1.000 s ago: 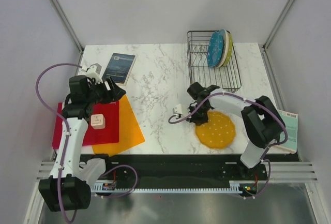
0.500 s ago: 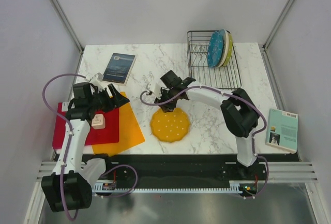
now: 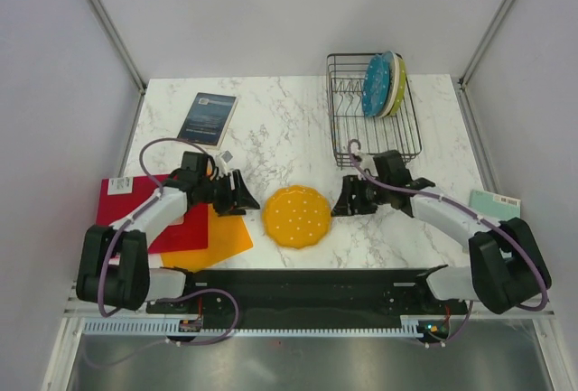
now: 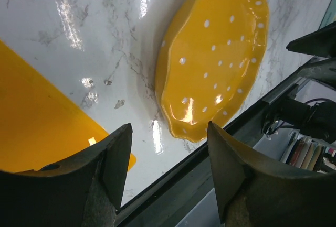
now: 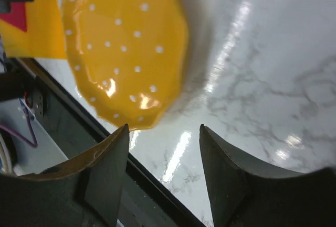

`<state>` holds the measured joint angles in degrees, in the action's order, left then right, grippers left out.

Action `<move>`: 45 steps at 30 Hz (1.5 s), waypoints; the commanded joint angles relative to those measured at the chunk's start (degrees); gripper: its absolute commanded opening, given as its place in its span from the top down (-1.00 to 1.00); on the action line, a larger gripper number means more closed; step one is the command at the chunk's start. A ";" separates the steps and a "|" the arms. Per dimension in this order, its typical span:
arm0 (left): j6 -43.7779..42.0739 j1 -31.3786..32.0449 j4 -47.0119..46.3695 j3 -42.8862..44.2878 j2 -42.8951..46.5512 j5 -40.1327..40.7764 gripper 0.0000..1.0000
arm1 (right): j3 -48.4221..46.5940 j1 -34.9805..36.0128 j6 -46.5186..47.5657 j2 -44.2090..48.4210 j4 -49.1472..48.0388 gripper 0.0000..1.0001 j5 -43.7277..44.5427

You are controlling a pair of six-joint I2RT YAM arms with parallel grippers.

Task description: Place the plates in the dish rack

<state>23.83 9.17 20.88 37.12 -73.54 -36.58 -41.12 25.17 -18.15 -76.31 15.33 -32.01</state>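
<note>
The orange plate (image 3: 296, 217) with white dots lies flat on the marble table, near the front edge. It also fills the upper part of the left wrist view (image 4: 215, 54) and of the right wrist view (image 5: 123, 49). My left gripper (image 3: 246, 194) (image 4: 168, 132) is open just left of the plate, with nothing between its fingers. My right gripper (image 3: 343, 201) (image 5: 164, 130) is open just right of the plate, also holding nothing. The black wire dish rack (image 3: 348, 116) stands at the back right. A teal plate (image 3: 372, 86) and a lime-green plate (image 3: 398, 79) stand upright in it.
A red sheet (image 3: 135, 201) and an orange sheet (image 3: 217, 237) lie at the front left, under the left arm. A dark book (image 3: 207, 118) lies at the back left. A pale book (image 3: 495, 203) sits at the right edge. A black rail (image 3: 316, 287) runs along the front.
My right gripper slid the orange plate left to the table's middle, let go, opened and drew back right. My left gripper swung right from over the sheets to the plate's left side.
</note>
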 commanded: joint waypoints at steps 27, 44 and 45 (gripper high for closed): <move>-4.67 10.17 -9.63 8.14 -24.90 -10.17 0.77 | 20.47 -10.49 -28.08 -3.31 -29.82 -0.60 -7.62; -2.83 14.11 -12.36 11.74 -25.43 -13.61 0.95 | 15.81 -8.21 -32.38 -13.60 -38.44 -0.54 -11.50; -2.74 14.56 -12.45 12.00 -25.51 -13.69 0.95 | 15.29 -7.77 -32.82 -14.21 -39.14 -0.51 -11.67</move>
<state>20.25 21.50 11.92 45.34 -99.35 -43.11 -23.70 15.53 -50.11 -88.29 -20.14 -45.28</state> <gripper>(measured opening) 0.052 0.770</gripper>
